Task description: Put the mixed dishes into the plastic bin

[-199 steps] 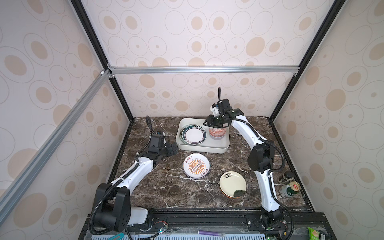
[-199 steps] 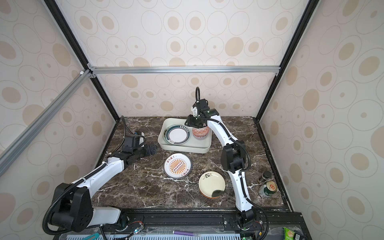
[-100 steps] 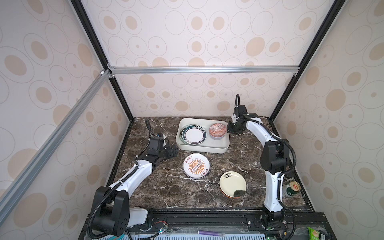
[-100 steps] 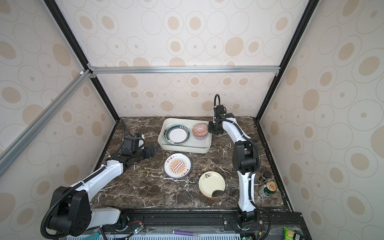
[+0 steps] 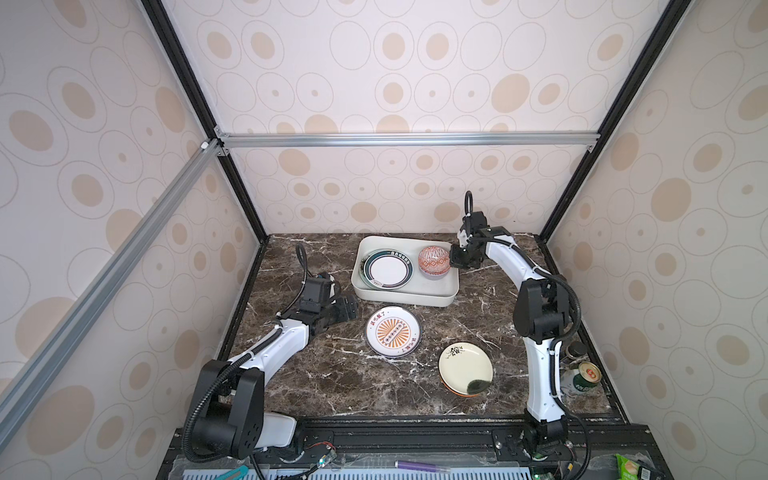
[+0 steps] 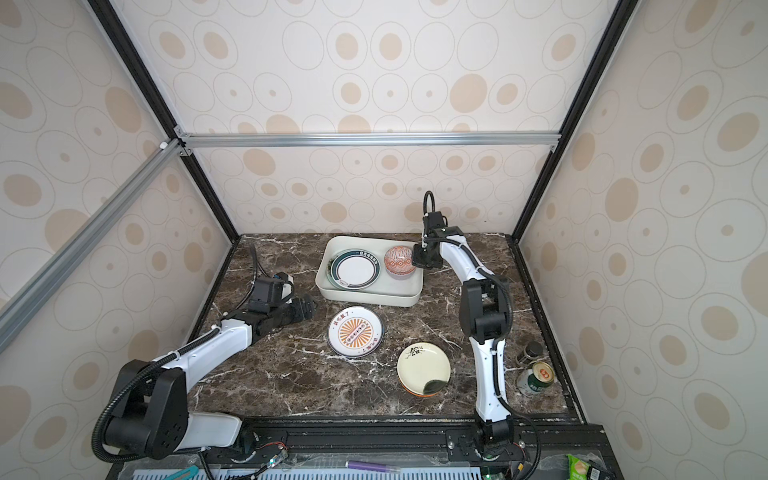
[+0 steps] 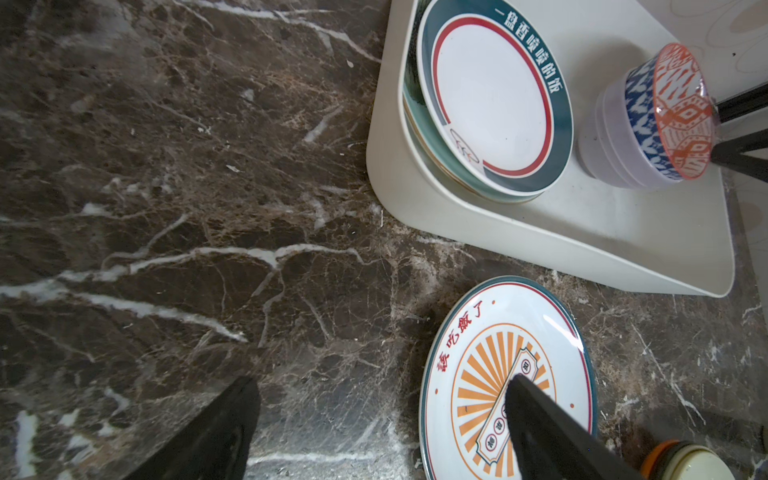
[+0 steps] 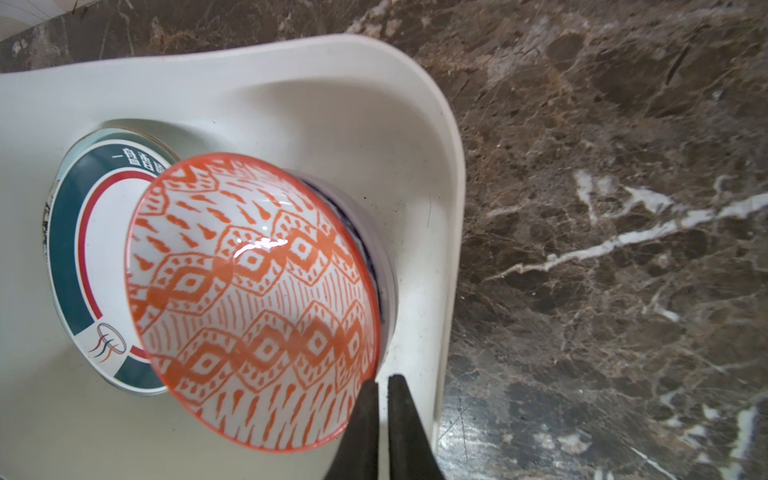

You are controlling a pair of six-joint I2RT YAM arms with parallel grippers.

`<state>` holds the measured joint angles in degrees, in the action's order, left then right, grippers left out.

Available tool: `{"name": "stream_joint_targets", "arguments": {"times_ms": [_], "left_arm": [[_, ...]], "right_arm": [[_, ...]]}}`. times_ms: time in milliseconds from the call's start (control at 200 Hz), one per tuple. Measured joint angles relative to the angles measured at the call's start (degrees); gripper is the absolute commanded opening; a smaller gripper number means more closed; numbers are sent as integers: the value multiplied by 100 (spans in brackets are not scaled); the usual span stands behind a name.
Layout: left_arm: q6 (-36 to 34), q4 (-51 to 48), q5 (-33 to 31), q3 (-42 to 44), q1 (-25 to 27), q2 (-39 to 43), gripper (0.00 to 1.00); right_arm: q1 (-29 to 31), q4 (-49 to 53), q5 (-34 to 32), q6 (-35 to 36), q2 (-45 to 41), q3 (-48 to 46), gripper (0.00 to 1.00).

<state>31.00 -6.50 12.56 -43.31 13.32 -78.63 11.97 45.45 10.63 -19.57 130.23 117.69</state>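
Patterned bowl (image 5: pixel 434 260) sits in the plastic bin (image 5: pixel 399 300) beside the right gripper (image 8: pixel 383 379), closed on nothing; the left gripper (image 5: pixel 352 309) gapes wide, empty.

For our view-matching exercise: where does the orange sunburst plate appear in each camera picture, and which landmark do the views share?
In a top view: the orange sunburst plate lies mid-picture, just in front of the white plastic bin.
In a top view: same spot, slightly further left in the picture.
Left wrist: close up, beside the bin's long wall.
Right wrist: not in it.
Shared landmark: the bin, seen in all four.
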Motion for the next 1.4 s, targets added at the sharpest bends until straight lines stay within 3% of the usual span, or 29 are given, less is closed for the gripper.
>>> {"name": "stream_joint_targets", "arguments": {"times_ms": [115,285,480,680,885,1065,1180,1400], "left_arm": [[11,0,-7,-2,35,-87,92],[11,-2,-48,-33,114,-131,93],[7,15,-116,-151,306,-413,89],[4,66,-151,-109,656,-660,67],[22,173,-264,188,874,-643,58],[76,264,-345,570,979,-579,47],[157,361,-387,704,1056,-579,34],[247,570,-439,715,1250,-704,29]], "right_arm": [[-17,22,79,35,48,39,13],[-48,-70,284,79,-63,-127,26],[4,-271,708,52,-1220,-1311,30],[391,-868,1309,-179,-2677,-2983,32],[1167,-1211,1569,-356,-2868,-4350,33],[1309,-1414,1615,-444,-2833,-4627,33],[1309,-1631,1672,-507,-2717,-4631,34],[1309,-1910,1871,-616,-2396,-4789,35]]}}
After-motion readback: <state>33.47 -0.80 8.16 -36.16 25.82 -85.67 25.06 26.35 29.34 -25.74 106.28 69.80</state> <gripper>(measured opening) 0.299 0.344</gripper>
